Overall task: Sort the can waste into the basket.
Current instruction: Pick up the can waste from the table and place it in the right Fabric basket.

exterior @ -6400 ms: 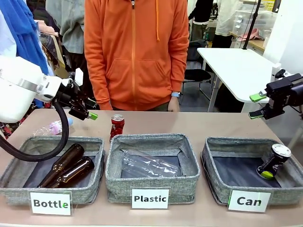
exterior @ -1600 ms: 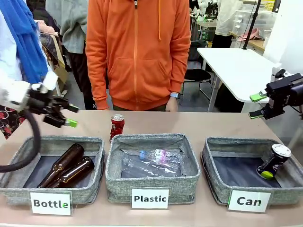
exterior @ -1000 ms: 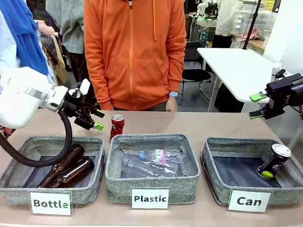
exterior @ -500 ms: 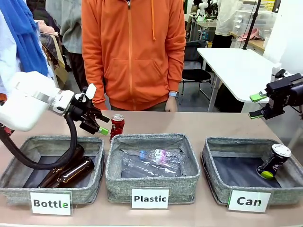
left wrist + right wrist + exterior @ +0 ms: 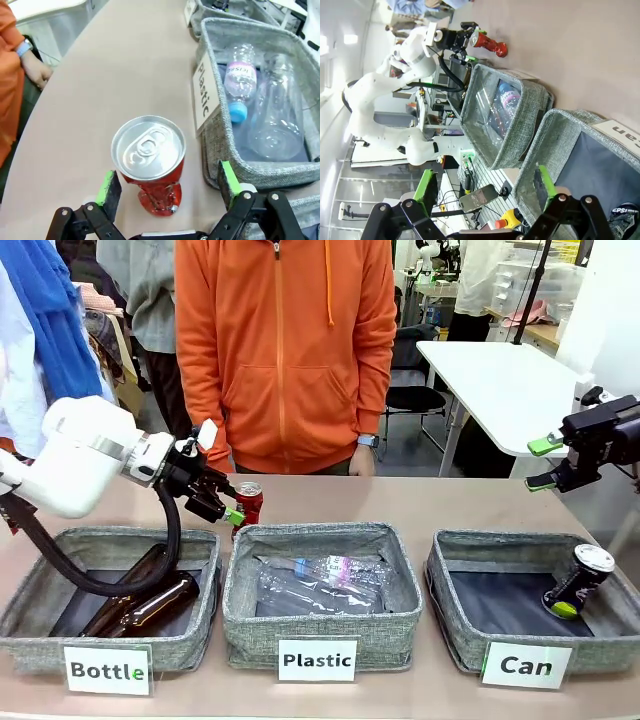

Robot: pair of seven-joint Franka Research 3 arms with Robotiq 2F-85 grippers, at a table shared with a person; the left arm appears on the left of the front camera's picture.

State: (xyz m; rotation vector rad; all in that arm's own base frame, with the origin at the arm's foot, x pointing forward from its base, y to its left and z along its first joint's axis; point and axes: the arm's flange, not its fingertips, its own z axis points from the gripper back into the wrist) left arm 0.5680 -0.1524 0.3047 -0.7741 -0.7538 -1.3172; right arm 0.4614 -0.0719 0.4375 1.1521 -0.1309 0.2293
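A dented red can point(image 5: 248, 502) with a silver top stands on the table behind the middle basket. My left gripper point(image 5: 231, 501) is open at its level, and in the left wrist view the red can point(image 5: 150, 172) sits between the green pads point(image 5: 107, 187) of my left gripper point(image 5: 167, 183), apart from both. A black can point(image 5: 578, 582) with a green-yellow mark leans in the right corner of the "Can" basket point(image 5: 452, 638). My right gripper point(image 5: 543, 463) hangs open and empty above the table's right end, and my right gripper point(image 5: 485, 186) looks down on the Can basket point(image 5: 570, 130).
The "Plastic" basket point(image 5: 322, 625) holds clear bottles, and its wall point(image 5: 235, 167) lies close beside the red can. Two brown bottles point(image 5: 145, 595) lie in the "Bottle" basket point(image 5: 40, 650). A person in an orange hoodie stands at the far edge, one hand point(image 5: 366, 460) near the table.
My left arm has swung right and down to the red can, so its open fingers now flank it. The right arm has not moved.
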